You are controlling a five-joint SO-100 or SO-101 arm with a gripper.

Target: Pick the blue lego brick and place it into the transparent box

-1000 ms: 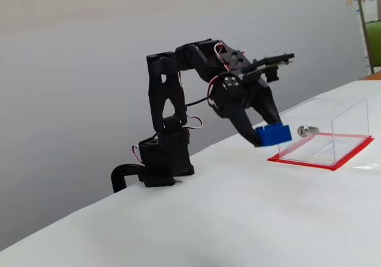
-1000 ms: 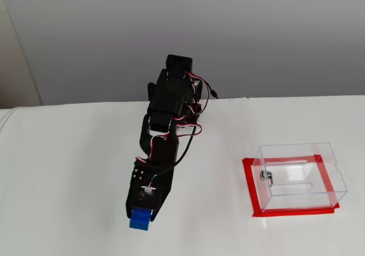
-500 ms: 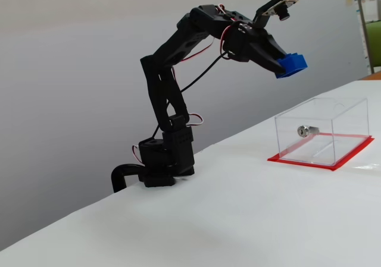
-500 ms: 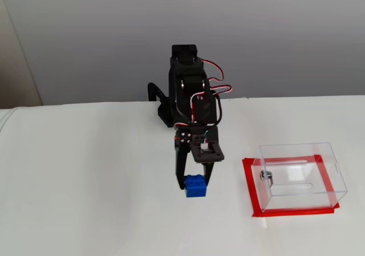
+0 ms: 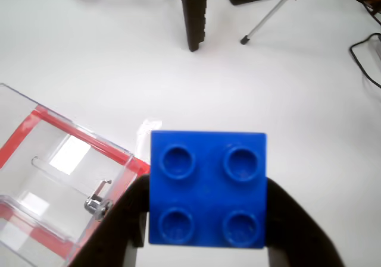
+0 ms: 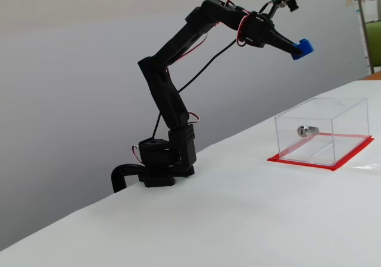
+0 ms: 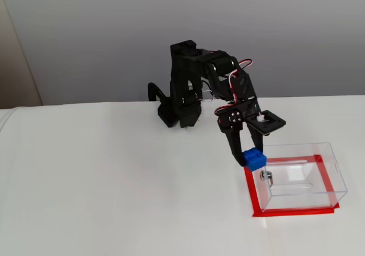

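Gripper [image 5: 205, 231] clamped on blue lego brick [image 5: 207, 187], studs facing wrist camera. Brick held high above table [image 6: 250, 219], near lock-side edge of transparent box [image 7: 299, 176]. Box interior holds nothing but silver lock [image 6: 306, 131] on wall.

Bright, even, diffuse light, white table [image 6: 250, 219] nearly washed out, shadows faint and soft, small glare patches on the transparent box [image 5: 65, 154] (wrist view), close blue lego brick [image 5: 207, 188] slightly soft, fixed views reasonably sharp.
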